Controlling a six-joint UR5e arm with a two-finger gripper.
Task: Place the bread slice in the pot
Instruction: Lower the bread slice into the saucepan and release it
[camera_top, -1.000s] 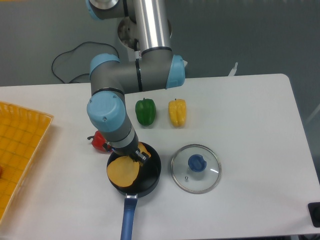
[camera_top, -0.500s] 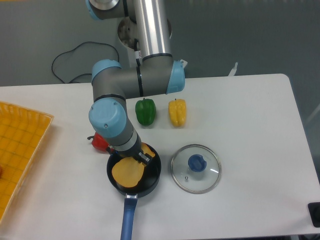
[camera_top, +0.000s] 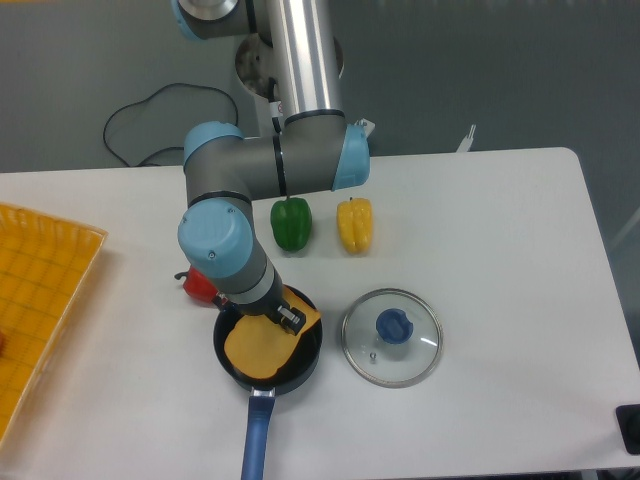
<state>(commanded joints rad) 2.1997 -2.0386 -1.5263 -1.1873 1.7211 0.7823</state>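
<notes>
While our arm reaches down over the near-left part of the white surface (camera_top: 500, 230), we keep our gripper (camera_top: 285, 316) low above the pot (camera_top: 300, 362), and its small black fingertips sit at the upper right edge of the bread slice (camera_top: 262, 344). We cannot tell whether the gripper is clamped on the slice or parted beside it, because the wrist hides most of the fingers.

Inside the pot, the bread slice lies nearly flat and covers most of the black interior; its far right corner rises toward the rim next to the gripper. We see it as a golden-yellow piece with a darker orange crust line along the edge, rounded on the near side. Our pot is a small round black saucepan, and its long blue handle (camera_top: 256, 438) points toward the near edge of the surface.

Just left of the pot, partly hidden behind our arm, lies a red toy (camera_top: 199, 286). Right of the pot, close but apart, rests a round glass lid (camera_top: 391, 336) with a blue knob. Farther back stand a green bell pepper (camera_top: 291, 223) and a yellow bell pepper (camera_top: 355, 225) side by side. At the far left edge lies an orange tray (camera_top: 40, 300).
</notes>
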